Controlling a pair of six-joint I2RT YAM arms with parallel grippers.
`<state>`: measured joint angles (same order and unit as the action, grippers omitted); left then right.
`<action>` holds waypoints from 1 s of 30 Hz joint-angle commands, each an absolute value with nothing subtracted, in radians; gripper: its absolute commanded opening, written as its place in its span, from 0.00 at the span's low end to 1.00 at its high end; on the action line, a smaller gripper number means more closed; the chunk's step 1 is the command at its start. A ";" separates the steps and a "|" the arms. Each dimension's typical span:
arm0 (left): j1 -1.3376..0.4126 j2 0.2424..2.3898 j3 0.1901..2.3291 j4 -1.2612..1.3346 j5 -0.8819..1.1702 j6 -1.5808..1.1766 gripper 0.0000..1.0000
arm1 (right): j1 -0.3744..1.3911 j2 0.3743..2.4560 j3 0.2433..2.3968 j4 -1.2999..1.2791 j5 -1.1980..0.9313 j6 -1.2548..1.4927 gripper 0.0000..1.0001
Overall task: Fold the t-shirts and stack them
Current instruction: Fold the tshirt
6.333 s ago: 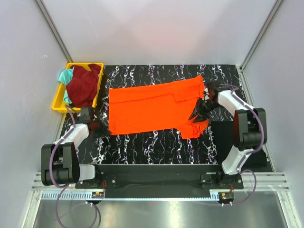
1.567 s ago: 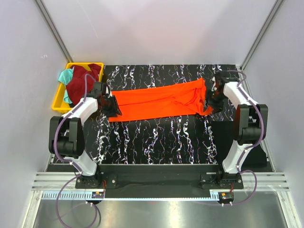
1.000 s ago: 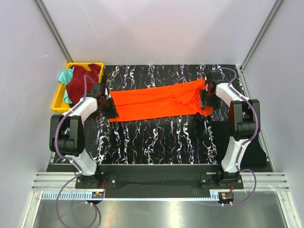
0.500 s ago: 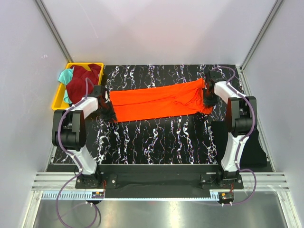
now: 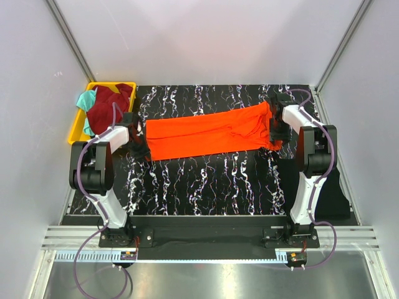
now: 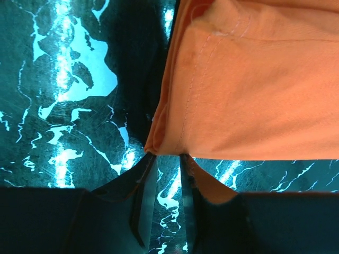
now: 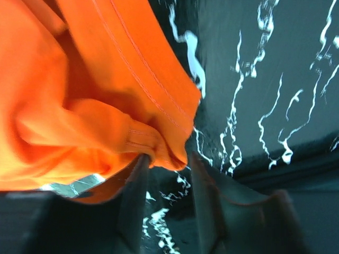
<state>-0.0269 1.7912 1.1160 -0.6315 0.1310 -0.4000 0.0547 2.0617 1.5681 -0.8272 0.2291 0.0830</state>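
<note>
From above, white walls [image 5: 206, 43] enclose a black marbled table [image 5: 206, 180]. The folded orange t-shirt [image 5: 209, 132] stretches across it, beside a yellow bin [image 5: 73, 132].

Left wrist: the left gripper [image 6: 164, 180], slightly parted, touches the shirt's corner.

Right wrist: the right gripper [image 7: 169, 185], spread, sits at the bunched hem.

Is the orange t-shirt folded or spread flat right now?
Folded twice lengthwise: the orange t-shirt lies as a narrow band, with doubled layers at its corner in the left wrist view.
</note>
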 commanded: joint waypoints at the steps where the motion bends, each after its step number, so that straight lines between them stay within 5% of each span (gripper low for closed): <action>1: -0.020 1.810 1.144 -0.640 0.078 -0.382 0.30 | 0.049 2.011 1.555 -0.870 0.285 0.098 0.48; 10: -0.018 1.793 1.150 -0.647 0.083 -0.351 0.31 | 0.051 1.974 1.552 -0.884 0.229 0.107 0.49; 14: -0.018 1.813 1.163 -0.647 0.091 -0.351 0.31 | 0.051 2.012 1.560 -0.856 0.184 0.101 0.20; 19: -0.018 1.829 1.174 -0.653 0.086 -0.344 0.31 | 0.043 2.046 1.575 -0.851 0.233 0.130 0.01; 25: -0.015 1.825 1.169 -0.652 0.083 -0.342 0.31 | 0.038 1.979 1.537 -0.850 0.223 0.137 0.00; 27: -0.015 1.827 1.170 -0.653 0.093 -0.344 0.31 | 0.038 1.957 1.534 -0.839 0.175 0.129 0.14; 30: -0.015 1.827 1.167 -0.652 0.089 -0.344 0.31 | 0.038 1.934 1.528 -0.825 0.092 0.135 0.20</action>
